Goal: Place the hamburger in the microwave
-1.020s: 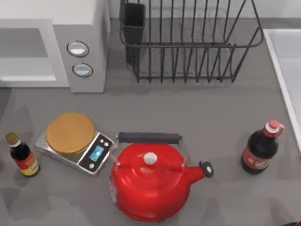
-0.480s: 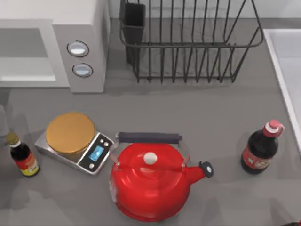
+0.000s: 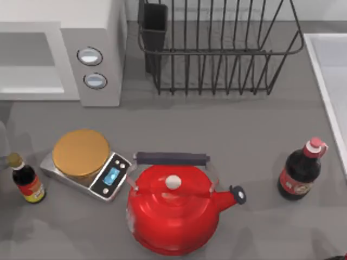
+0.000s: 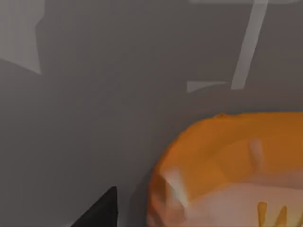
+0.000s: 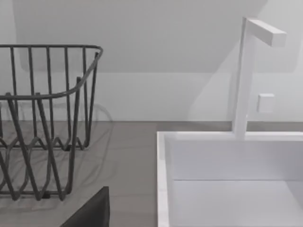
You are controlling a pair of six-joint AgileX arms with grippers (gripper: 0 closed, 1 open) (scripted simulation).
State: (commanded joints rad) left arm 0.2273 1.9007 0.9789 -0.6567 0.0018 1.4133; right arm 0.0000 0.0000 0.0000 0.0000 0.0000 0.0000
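The left gripper (image 4: 97, 213) shows as a dark wedge in the left wrist view, just beside the hamburger (image 4: 227, 170). The hamburger sits very close to that camera, with its orange bun on top and a paler band below. Whether the gripper is spread, closed or pinching the hamburger cannot be told. Behind them is a plain grey surface crossed by pale patches, and what surface it is cannot be told.

The right gripper (image 5: 92, 210) shows as another dark wedge in the right wrist view, and its state cannot be told either. It faces the dish rack (image 5: 42, 118) and the white sink (image 5: 163, 179), and a white faucet (image 5: 246, 75) stands at the sink's far rim.

On the grey table (image 3: 217, 130), a red kettle (image 3: 173, 208) stands at the near edge with its lid on and its dark handle raised. A kitchen scale (image 3: 111, 176) with a golden disc (image 3: 81, 152) is just beside it toward the left edge. A small dark bottle (image 3: 26, 180) stands upright by the left edge. A dark bottle with a red cap (image 3: 301, 172) stands near the right edge, well apart from the kettle.

The microwave (image 3: 100, 32) sits in the far left corner. Its cavity (image 3: 27, 62) is open and shows a bare grey floor, and its two round knobs (image 3: 90, 56) are on the side panel. The dish rack runs along the far edge, with a dark cup (image 3: 154, 24) at its left end. The sink takes the far right corner.
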